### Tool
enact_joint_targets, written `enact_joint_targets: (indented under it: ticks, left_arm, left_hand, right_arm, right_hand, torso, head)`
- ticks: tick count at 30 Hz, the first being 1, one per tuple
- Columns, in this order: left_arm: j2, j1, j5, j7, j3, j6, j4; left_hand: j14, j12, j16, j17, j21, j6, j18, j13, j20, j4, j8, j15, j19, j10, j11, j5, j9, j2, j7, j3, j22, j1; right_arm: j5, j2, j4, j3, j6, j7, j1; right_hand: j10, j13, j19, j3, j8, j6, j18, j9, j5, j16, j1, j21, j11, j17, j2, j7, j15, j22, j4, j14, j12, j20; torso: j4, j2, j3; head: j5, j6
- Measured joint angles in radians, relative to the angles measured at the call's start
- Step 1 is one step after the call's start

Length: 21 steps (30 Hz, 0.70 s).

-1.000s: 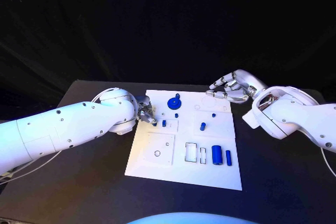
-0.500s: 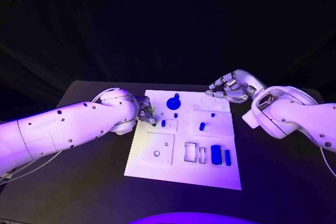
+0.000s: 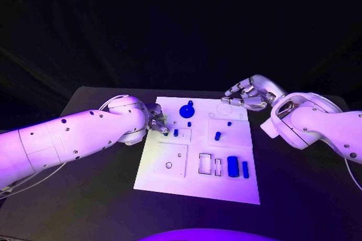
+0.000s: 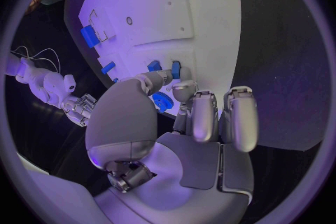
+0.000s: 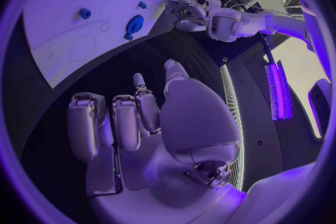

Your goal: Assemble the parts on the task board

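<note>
Small blue plastic peg (image 3: 176, 132), upright in the white task board (image 3: 198, 191) on the black table (image 3: 98, 199), is seen at the left hand's (image 3: 156, 122) fingertips; actual contact cannot be told. It is judged light, rigid and smooth, best pinched across its sides. The right hand (image 3: 247, 96) hovers loosely curled, holding nothing.

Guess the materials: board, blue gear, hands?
Board: looks like matte white plastic, with flat recessed outlines and no glare; could be painted.
Gear: probably moulded or printed blue plastic, uniform colour with crisp teeth.
Left hand and right hand: silvery smooth shells with soft highlights, metal or coated plastic; can't tell.
</note>
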Motion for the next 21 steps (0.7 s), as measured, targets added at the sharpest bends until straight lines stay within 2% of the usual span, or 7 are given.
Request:
enact_joint_targets:
  ticks: [4, 8, 11, 21]
  left_arm:
    - [0.000, 0.000, 0.001, 0.000, 0.000, 0.000, -0.002]
    - [0.000, -0.001, 0.004, 0.000, -0.001, 0.000, -0.005]
    - [-0.001, -0.002, 0.010, 0.000, -0.002, 0.000, -0.009]
    - [-0.002, -0.003, 0.026, 0.000, -0.002, -0.003, -0.014]
  left_hand:
    - [0.003, 0.002, 0.000, 0.000, 0.000, -0.004, 0.000, 0.004, 0.000, -0.021, 0.007, -0.003, 0.000, 0.005, -0.005, -0.005, 0.020, -0.008, -0.004, 0.003, 0.000, -0.025]
    - [0.003, 0.007, 0.000, 0.001, 0.000, 0.000, 0.000, 0.007, 0.000, 0.011, 0.010, -0.003, 0.000, 0.012, -0.012, -0.005, 0.028, -0.009, -0.014, -0.062, 0.000, -0.036]
    - [0.003, 0.007, 0.000, 0.001, 0.000, 0.027, 0.000, 0.003, 0.000, 0.035, 0.006, -0.004, 0.000, 0.008, -0.008, -0.005, 0.035, -0.006, -0.041, -0.111, 0.000, -0.041]
    - [0.000, 0.008, 0.000, 0.001, 0.000, 0.038, 0.000, 0.008, 0.000, 0.083, -0.005, -0.007, 0.000, 0.008, -0.008, -0.003, 0.032, -0.001, -0.041, -0.189, 0.000, -0.045]
  right_arm:
    - [0.000, 0.000, 0.000, 0.000, 0.000, 0.000, 0.000]
    - [0.000, 0.000, 0.000, 0.000, 0.000, 0.000, 0.000]
    - [0.000, 0.000, -0.001, 0.000, 0.000, 0.000, 0.000]
    - [0.001, 0.000, -0.001, 0.000, 0.000, 0.001, 0.000]
  right_hand:
    - [0.000, 0.000, 0.000, -0.003, 0.000, 0.000, 0.000, 0.000, 0.004, 0.000, 0.000, 0.000, 0.000, 0.000, 0.000, 0.000, 0.000, 0.000, -0.003, 0.000, 0.000, 0.000]
    - [0.000, 0.000, 0.000, -0.006, 0.000, 0.000, 0.000, 0.000, 0.004, 0.000, 0.000, -0.004, 0.000, 0.000, 0.000, 0.000, 0.000, 0.000, 0.000, 0.000, 0.000, 0.000]
    - [0.000, 0.000, 0.000, -0.006, 0.000, 0.000, 0.000, 0.000, 0.004, 0.000, 0.000, -0.004, 0.000, 0.000, 0.000, 0.000, 0.000, 0.000, 0.000, 0.000, 0.000, 0.000]
    - [0.000, 0.000, 0.000, -0.006, 0.000, 0.000, 0.000, 0.000, 0.004, 0.000, 0.000, -0.004, 0.000, 0.000, 0.000, 0.000, 0.000, 0.000, 0.000, 0.000, 0.000, 0.000]
  torso:
    - [0.0000, 0.000, -0.0001]
    - [0.0000, 0.000, -0.0001]
    - [-0.0001, 0.000, -0.0001]
    - [-0.0003, 0.000, 0.0001]
  head:
    - [0.000, 0.000]
    - [0.000, 0.000]
    - [0.000, 0.000]
    - [-0.001, -0.001]
